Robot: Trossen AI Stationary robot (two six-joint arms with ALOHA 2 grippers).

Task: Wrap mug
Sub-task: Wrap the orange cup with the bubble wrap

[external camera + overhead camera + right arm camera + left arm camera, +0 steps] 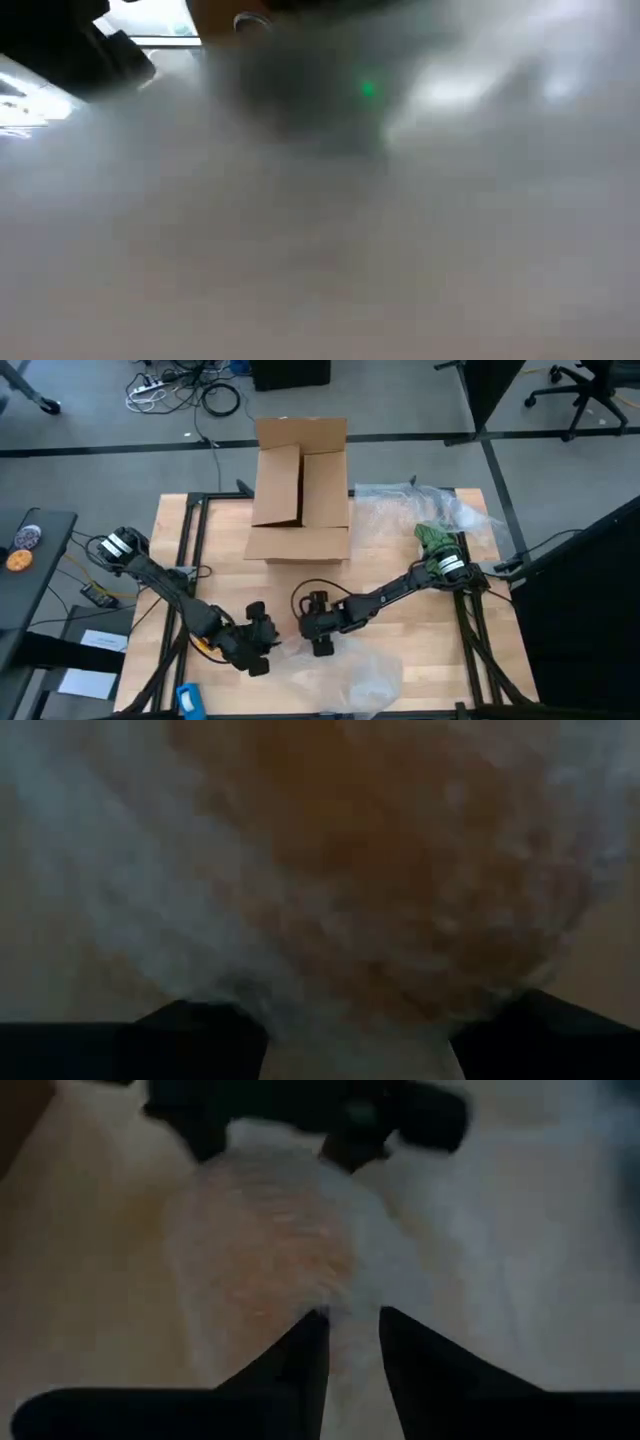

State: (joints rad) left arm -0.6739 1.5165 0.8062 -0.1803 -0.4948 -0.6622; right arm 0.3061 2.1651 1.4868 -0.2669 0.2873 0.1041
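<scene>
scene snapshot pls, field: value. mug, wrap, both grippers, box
mug: orange shape uncovered on the table, partly hidden under the left arm
wrap: clear plastic sheet at the table's near edge, beside the mug
left gripper: low at the near edge, fingers apart over the sheet
right gripper: beside the left one, over the sheet; finger state unclear
box: cardboard box open, at the far side
spare plastic: more sheet right of the box

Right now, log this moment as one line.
step: wrapping | mug: outside plastic | left gripper: over plastic | right gripper: over plastic | box: open
</scene>
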